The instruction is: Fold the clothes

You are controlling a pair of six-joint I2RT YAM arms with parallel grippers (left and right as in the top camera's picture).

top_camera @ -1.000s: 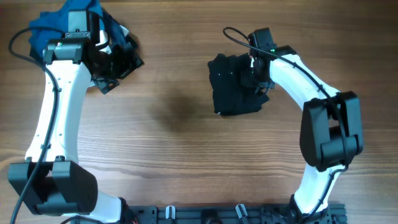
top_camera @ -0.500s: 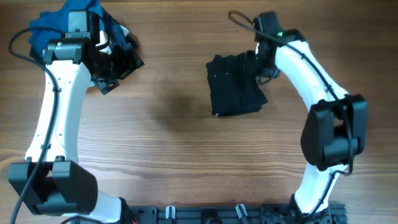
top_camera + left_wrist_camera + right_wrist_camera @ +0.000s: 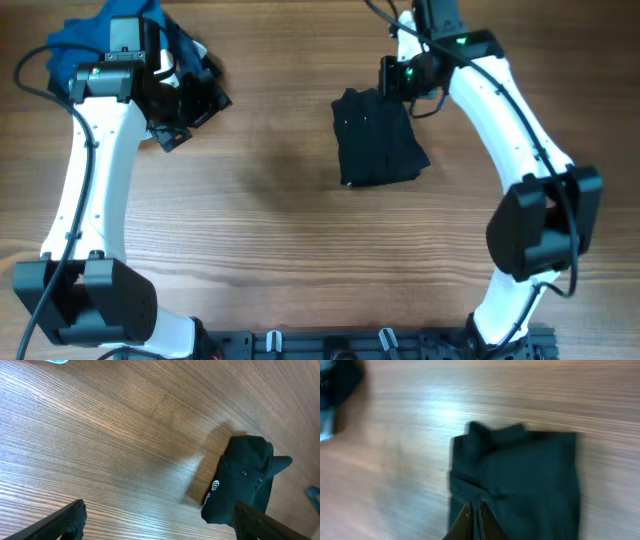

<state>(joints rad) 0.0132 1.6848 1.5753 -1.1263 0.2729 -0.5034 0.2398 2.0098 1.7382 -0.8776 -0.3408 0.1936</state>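
A folded dark garment (image 3: pixel 378 140) lies flat on the wooden table right of centre. It also shows in the left wrist view (image 3: pixel 245 477) and in the right wrist view (image 3: pixel 520 475). My right gripper (image 3: pixel 395 75) hangs just beyond the garment's far edge. Its fingers (image 3: pixel 475 520) are pressed together and hold nothing that I can see. My left gripper (image 3: pixel 188 100) is at the far left by the clothes pile. Its fingers (image 3: pixel 160 520) are spread wide and empty.
A pile of blue and dark clothes (image 3: pixel 95 35) lies at the far left corner, partly under my left arm. Its edge also shows in the right wrist view (image 3: pixel 332 390). Bare wooden table (image 3: pixel 270 220) lies between the arms.
My right gripper has come off the dark garment and moved toward the far edge of the table. The garment stays folded on the table. The left arm has not moved.
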